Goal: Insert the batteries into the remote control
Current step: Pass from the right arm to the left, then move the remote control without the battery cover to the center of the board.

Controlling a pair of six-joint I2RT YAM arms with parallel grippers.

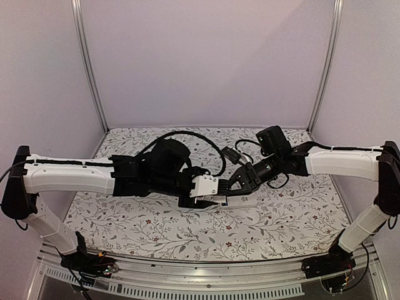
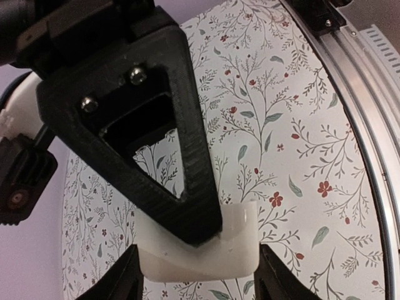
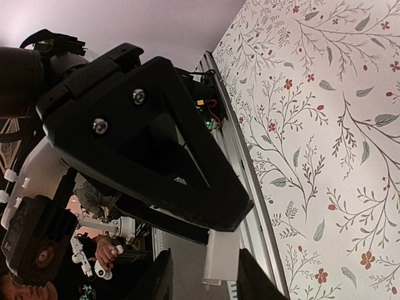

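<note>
The remote control (image 1: 244, 201) is a white slab held level well above the middle of the table; its button face does not show. My left gripper (image 1: 215, 201) comes in from the left. In the left wrist view its two fingers press on both sides of the remote control (image 2: 231, 244), shut on it. My right gripper (image 1: 236, 182) reaches in from the right, with one black finger (image 2: 181, 187) lying over the remote. In the right wrist view my right gripper (image 3: 203, 275) stands open around the remote's edge (image 3: 222, 259), with a gap on the left side. The batteries are out of view.
A floral cloth (image 1: 156, 231) covers the table. An aluminium rail (image 1: 187, 281) runs along the near edge between the arm bases. Black cables (image 1: 206, 140) loop behind the two wrists. Metal posts (image 1: 90, 69) stand at the back corners.
</note>
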